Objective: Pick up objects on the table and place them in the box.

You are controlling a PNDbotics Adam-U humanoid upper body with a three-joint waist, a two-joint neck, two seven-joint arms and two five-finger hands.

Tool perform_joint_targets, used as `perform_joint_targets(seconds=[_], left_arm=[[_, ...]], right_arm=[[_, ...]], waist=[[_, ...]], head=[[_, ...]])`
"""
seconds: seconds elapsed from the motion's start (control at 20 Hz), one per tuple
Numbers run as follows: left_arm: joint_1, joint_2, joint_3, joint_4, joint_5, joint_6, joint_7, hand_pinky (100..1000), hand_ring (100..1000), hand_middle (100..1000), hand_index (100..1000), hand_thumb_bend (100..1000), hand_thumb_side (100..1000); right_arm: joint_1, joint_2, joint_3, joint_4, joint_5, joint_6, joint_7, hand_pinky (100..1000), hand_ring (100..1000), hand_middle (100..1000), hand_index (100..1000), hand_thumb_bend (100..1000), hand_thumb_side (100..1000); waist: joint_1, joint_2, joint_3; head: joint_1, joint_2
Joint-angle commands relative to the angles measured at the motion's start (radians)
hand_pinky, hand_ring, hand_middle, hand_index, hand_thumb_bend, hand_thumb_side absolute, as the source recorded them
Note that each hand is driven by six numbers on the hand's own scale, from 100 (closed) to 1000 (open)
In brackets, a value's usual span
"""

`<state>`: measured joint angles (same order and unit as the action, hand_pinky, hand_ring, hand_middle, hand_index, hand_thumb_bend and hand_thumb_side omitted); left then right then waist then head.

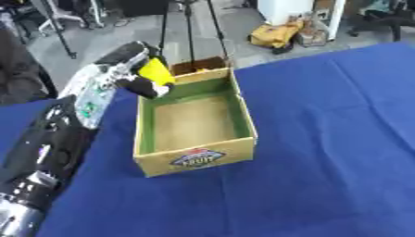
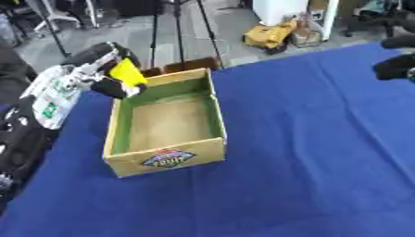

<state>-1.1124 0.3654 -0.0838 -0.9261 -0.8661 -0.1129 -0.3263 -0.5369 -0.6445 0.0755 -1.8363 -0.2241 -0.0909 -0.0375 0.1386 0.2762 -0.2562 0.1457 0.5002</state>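
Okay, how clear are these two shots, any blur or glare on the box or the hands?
Left eye view: soft throughout, left hand and yellow thing smeared, box label unreadable. Right eye view: equally soft, right hand a dark blur at the edge; no glare on the blue cloth.

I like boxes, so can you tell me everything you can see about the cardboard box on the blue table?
The box is open-topped brown cardboard, with green inner walls, a bare tan floor and a colourful label on its near wall. Nothing lies inside it. It stands upright on the blue tablecloth, slightly askew. The left hand, curled round a yellow object, is at its far left corner.
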Motion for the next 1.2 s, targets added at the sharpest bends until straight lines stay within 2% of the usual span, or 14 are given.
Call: perform_joint_targets(seconds=[0.05, 0.35, 0.45, 0.55, 0.6, 0.65, 0.7, 0.75, 0.8, 0.9, 1.1, 1.15, 1.2], left_arm=[[-0.009, -0.019, -0.016, 0.006, -0.019, -0.011, -0.034, 352, 262, 289, 496, 277, 286], [0.026, -0.044, -0.013, 0.072, -0.050, 0.002, -0.075, 378, 287, 314, 528, 285, 292], [0.036, -0.047, -0.006, 0.099, -0.062, 0.012, -0.081, 420, 325, 353, 576, 320, 303], [0.044, -0.051, 0.000, 0.123, -0.066, 0.016, -0.086, 516, 406, 431, 648, 390, 332], [0.047, -0.053, 0.001, 0.132, -0.066, 0.015, -0.086, 568, 447, 469, 687, 544, 405], [0.050, -0.055, 0.002, 0.136, -0.063, 0.010, -0.085, 616, 489, 518, 729, 659, 455], [0.051, -0.055, 0.002, 0.137, -0.059, 0.003, -0.080, 671, 561, 595, 771, 928, 540], [0.052, -0.055, 0.002, 0.134, -0.054, -0.005, -0.074, 695, 598, 628, 794, 1000, 550], [0.052, -0.054, 0.002, 0.130, -0.051, -0.011, -0.065, 722, 636, 671, 832, 1000, 576], [0.050, -0.051, 0.003, 0.114, -0.050, -0.017, -0.039, 745, 672, 701, 849, 1000, 634], [0.051, -0.050, 0.000, 0.108, -0.055, -0.022, -0.009, 745, 672, 701, 849, 1000, 634], [0.042, -0.050, 0.008, 0.099, -0.050, -0.028, -0.002, 802, 748, 761, 882, 1000, 761], [0.028, -0.047, 0.024, 0.081, -0.039, -0.039, 0.010, 802, 748, 761, 882, 1000, 761]], right_arm=[[-0.017, -0.012, -0.004, -0.010, -0.007, -0.002, 0.003, 686, 676, 756, 931, 403, 772], [-0.013, -0.009, -0.007, -0.010, -0.008, -0.002, -0.001, 685, 675, 756, 931, 400, 775], [-0.012, -0.009, -0.007, -0.010, -0.008, -0.002, -0.002, 685, 675, 756, 931, 401, 775], [-0.011, -0.008, -0.008, -0.010, -0.007, -0.002, -0.002, 685, 675, 756, 931, 401, 775], [-0.010, -0.008, -0.008, -0.009, -0.007, -0.002, -0.003, 684, 675, 756, 931, 402, 775], [-0.009, -0.008, -0.009, -0.009, -0.007, -0.002, -0.003, 684, 675, 756, 931, 402, 775], [-0.009, -0.008, -0.009, -0.009, -0.008, -0.002, -0.004, 684, 675, 756, 931, 402, 775], [-0.009, -0.007, -0.009, -0.009, -0.008, -0.002, -0.004, 684, 675, 756, 931, 403, 775], [-0.009, -0.007, -0.009, -0.009, -0.008, -0.002, -0.004, 684, 676, 756, 931, 403, 775], [-0.009, -0.006, -0.009, -0.009, -0.008, -0.002, -0.003, 684, 676, 756, 931, 403, 775], [-0.009, -0.005, -0.008, -0.009, -0.009, -0.002, -0.003, 684, 676, 756, 931, 403, 775], [-0.007, -0.003, -0.008, -0.008, -0.009, -0.001, -0.003, 684, 676, 756, 930, 405, 775], [-0.005, -0.003, -0.009, -0.007, -0.009, -0.001, -0.004, 684, 676, 756, 930, 405, 775]], waist=[[-0.009, -0.023, -0.002], [-0.009, -0.024, 0.000], [-0.010, -0.025, 0.002], [-0.012, -0.025, 0.002], [-0.013, -0.026, 0.002], [-0.014, -0.026, 0.002], [-0.016, -0.026, 0.002], [-0.017, -0.027, 0.002], [-0.018, -0.028, 0.002], [-0.019, -0.029, 0.003], [-0.020, -0.029, 0.003], [-0.025, -0.033, 0.007], [-0.027, -0.034, 0.010]], head=[[0.006, -0.002], [0.001, 0.003], [0.000, 0.002], [-0.001, 0.002], [-0.001, 0.002], [-0.001, 0.002], [-0.001, 0.002], [0.000, 0.003], [0.000, 0.003], [0.001, 0.003], [0.001, 0.002], [0.001, 0.006], [0.000, 0.007]])
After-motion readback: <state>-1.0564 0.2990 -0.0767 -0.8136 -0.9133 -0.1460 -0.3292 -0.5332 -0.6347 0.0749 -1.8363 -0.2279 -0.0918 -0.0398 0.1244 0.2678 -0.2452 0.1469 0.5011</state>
